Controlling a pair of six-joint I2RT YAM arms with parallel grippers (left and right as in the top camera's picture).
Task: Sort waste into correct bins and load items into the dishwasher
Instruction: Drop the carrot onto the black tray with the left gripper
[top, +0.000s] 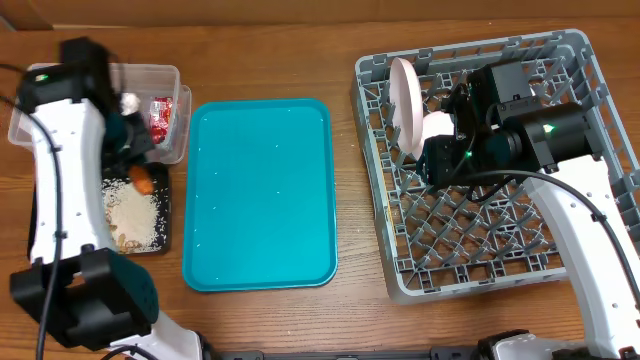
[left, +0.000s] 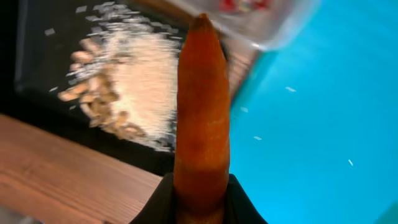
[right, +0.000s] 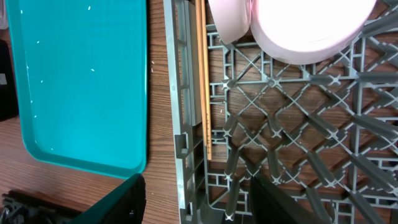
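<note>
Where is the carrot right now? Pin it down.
At the overhead view's left side, the carrot is held in the left end effector over the black tray, beside the rice pile.

orange carrot (left: 202, 112), teal tray (top: 260, 195), grey rack (top: 600, 80)

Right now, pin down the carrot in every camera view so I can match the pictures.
Overhead: carrot at far left, held in the left gripper over the black tray.
Left wrist: carrot in the centre, rising from the bottom edge.
Right wrist: not in it.
Shared landmark: the teal tray, on the right side in the left wrist view, upper left in the right wrist view.
</note>
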